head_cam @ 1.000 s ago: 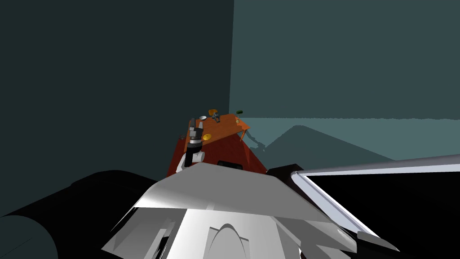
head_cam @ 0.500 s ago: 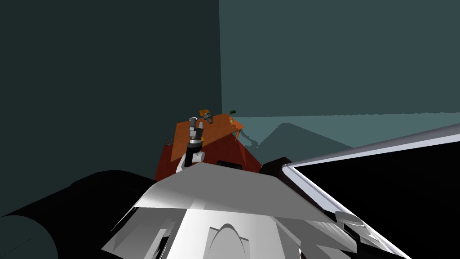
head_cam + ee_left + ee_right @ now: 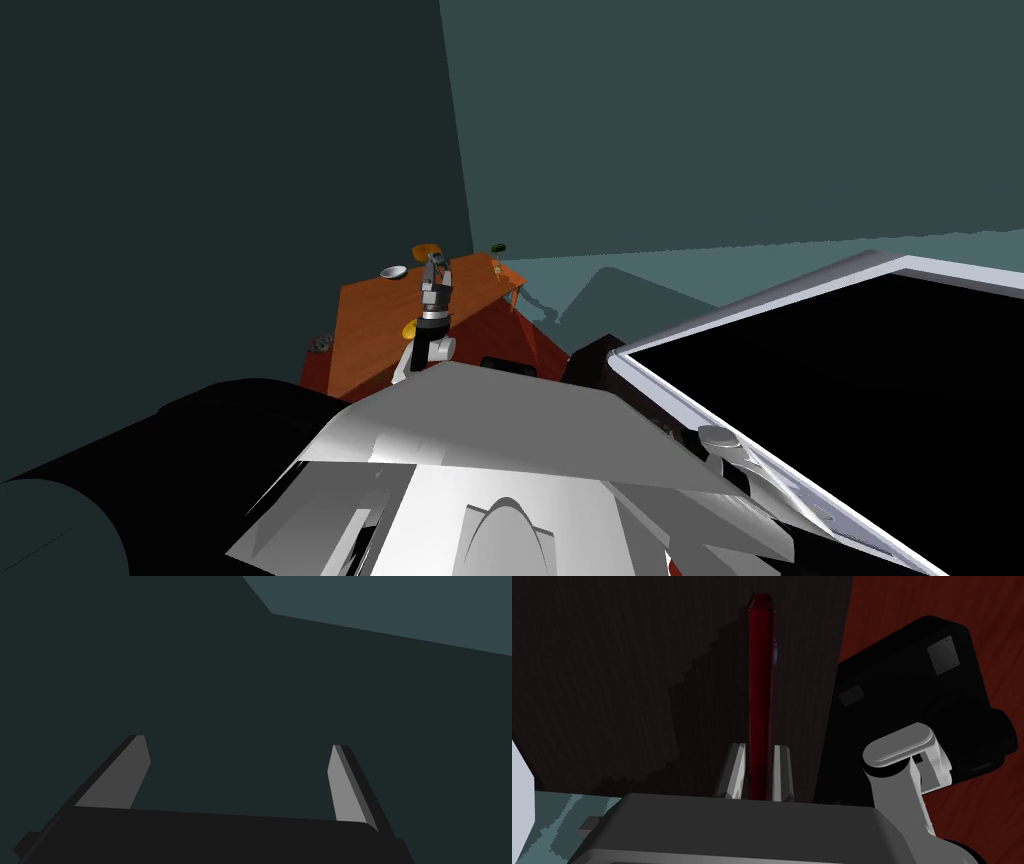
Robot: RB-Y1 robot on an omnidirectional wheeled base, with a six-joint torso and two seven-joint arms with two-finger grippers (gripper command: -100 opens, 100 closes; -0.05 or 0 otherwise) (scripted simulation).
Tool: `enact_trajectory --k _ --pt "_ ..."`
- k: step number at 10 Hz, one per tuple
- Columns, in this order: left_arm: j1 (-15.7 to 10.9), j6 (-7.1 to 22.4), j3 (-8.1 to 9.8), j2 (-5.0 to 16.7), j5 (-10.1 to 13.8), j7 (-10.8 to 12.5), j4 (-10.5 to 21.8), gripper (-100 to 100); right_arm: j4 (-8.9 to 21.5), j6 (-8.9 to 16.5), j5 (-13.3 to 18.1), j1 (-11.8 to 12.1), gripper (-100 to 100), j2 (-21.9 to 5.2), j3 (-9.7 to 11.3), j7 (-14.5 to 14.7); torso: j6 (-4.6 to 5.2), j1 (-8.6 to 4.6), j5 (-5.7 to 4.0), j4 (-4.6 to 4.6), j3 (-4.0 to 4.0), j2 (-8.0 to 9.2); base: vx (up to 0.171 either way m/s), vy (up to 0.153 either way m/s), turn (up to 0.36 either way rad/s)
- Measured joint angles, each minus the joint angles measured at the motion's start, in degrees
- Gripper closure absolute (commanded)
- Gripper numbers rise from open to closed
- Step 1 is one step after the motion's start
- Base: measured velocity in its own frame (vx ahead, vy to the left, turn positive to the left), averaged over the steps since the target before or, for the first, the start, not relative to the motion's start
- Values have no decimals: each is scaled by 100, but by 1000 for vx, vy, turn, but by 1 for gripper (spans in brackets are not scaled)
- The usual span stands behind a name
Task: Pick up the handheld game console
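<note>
Well, the game console [image 3: 760,676], a slim dark red slab seen edge-on, is clamped at its near end by the right gripper [image 3: 759,748]. Both fingers [image 3: 735,768] press its flat sides, and most of its length juts past their tips. The left gripper [image 3: 239,742] has its fingers spread, empty; in the head view that arm stands raised at centre frame, across the orange desk [image 3: 365,320], near a pale bowl [image 3: 393,271]. The pick looks done. The risk, I judge, is the hold: so short a bite on so long a slab could let it pivot or slide out on a quick swing. The raised arm might also clip things on the desk.
</note>
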Motion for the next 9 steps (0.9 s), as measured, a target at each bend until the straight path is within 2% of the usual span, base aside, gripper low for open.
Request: enact_trajectory --k 1,2,3,4,5,6,8,9 --pt "0 0 0 0 0 0 0 0 -164 -94 47 -97 100 84 169 24 -7 -5 -10 -4 -12 -21 71 11 -421" --pt "0 0 -1 0 0 0 0 0 -39 -101 45 -273 100 49 245 83 1 2 -14 -8 -10 -11 143 -9 -435" --pt "0 0 0 0 0 0 0 0 541 80 107 -646 100 -77 387 370 0 -7 -38 -15 -23 -32 133 -16 -431" --pt "0 0 0 0 0 0 0 0 819 148 172 -926 100 -91 555 517 -12 -16 -59 -16 -28 -39 63 -7 -381" --pt "-1 0 -1 0 0 0 0 0 430 -43 209 -829 100 80 655 353 6 -22 -89 -27 -21 -14 8 16 -204" --pt "-2 0 -1 0 0 0 0 0 307 -116 220 -837 100 130 699 290 1 -28 -94 -22 -8 8 -17 22 -19" --pt "-3 1 -1 0 0 0 1 0 193 -77 224 -872 100 146 719 318 -3 -37 -95 -16 2 24 -11 2 22" --pt "-3 1 -1 0 0 0 1 0 52 -109 230 -827 100 186 721 276 -1 -41 -95 -18 2 24 108 -31 -355"
